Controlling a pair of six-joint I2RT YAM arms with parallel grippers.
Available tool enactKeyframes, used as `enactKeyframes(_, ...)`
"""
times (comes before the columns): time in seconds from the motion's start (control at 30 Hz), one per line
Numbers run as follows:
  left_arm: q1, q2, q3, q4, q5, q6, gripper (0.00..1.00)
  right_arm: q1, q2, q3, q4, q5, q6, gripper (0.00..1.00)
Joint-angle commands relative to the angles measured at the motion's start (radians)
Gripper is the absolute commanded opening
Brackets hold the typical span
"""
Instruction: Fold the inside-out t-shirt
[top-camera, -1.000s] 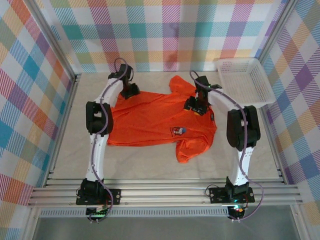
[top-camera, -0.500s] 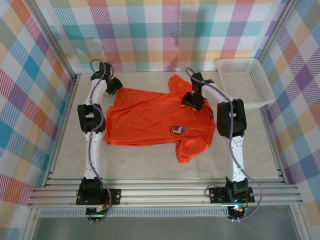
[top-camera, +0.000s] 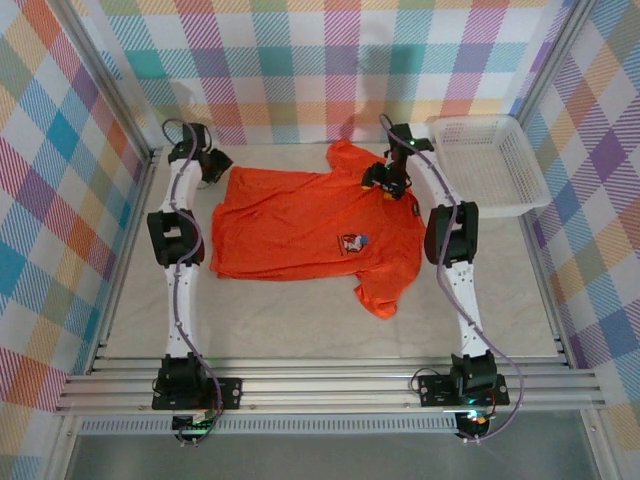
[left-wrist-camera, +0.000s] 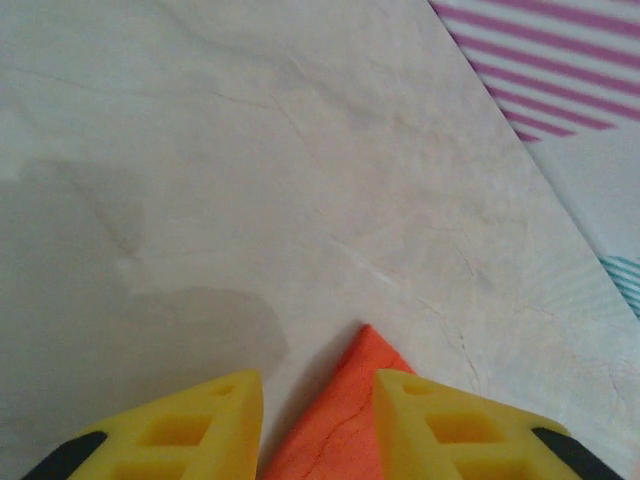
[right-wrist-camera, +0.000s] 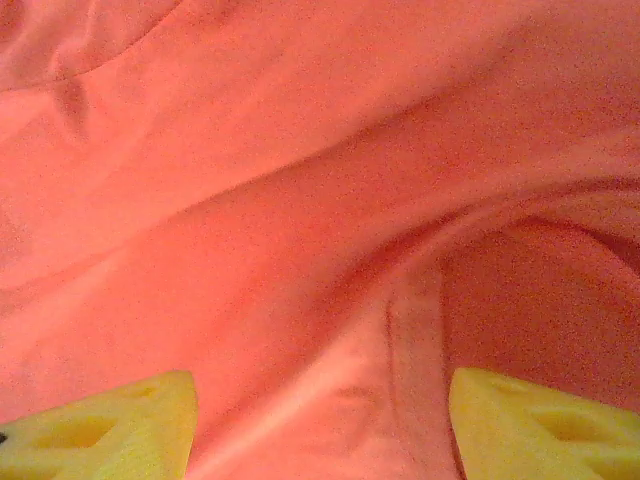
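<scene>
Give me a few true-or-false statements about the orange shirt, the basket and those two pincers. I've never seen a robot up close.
1. The t-shirt lies spread out on the table. True.
2. The shirt sits inside the white basket. False: the basket stands at the far right, apart from the shirt.
3. The right pincer hangs over orange fabric with its fingers wide apart. True.
4. The chest print is hidden underneath. False: it faces up.
5. The left pincer is over the shirt's middle. False: it is at the shirt's far left corner, with the fabric tip between its fingers.
</scene>
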Motion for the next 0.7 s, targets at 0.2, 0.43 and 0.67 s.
enactKeyframes(0.2,-0.085,-0.860,-0.904,-0.115,-0.208,0.147,0.32,0.144,-0.595,-0.708,0.161,-0.070,-0.038,0.62)
enactKeyframes(0.43,-0.087,-1.357,-1.498,-0.140,-0.202,0.130,0.17,0.301,-0.865,-1.123,0.327,-0.085,0.042,0.51)
enactKeyframes(0.67,-0.092,-1.509,-1.813,-0.104,-0.031,0.097,0.12,0.374,-0.851,-1.234,0.436,-0.103,0.095,0.44)
